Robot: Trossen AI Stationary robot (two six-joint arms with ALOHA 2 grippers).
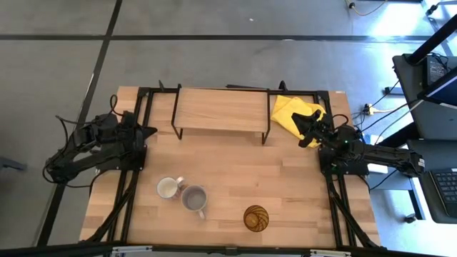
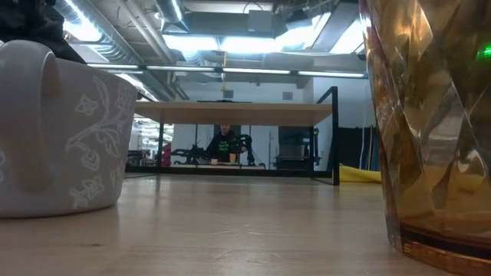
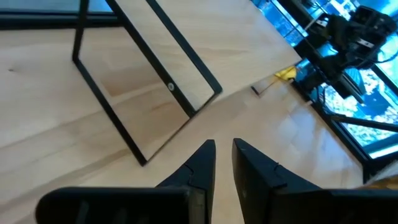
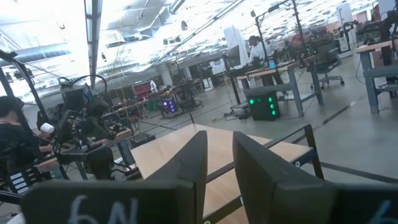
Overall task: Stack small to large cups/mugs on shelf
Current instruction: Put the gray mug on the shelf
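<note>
Three vessels on tabletop, one shelf bare, two arms parked.

I count one white mug (image 1: 168, 188), one grey mug (image 1: 194, 199), one amber tumbler (image 1: 256, 218) lower centre; shelf (image 1: 221, 109) upper centre. Left gripper (image 3: 222, 155) and right gripper (image 4: 219, 144): fingers slightly apart, holding nothing.

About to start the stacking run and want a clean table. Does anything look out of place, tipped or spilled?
Only the crumpled yellow cloth at the far right corner, beside the shelf and under the right tool, looks out of place. The white mug, grey mug and amber tumbler stand upright; no spill shows.
</note>
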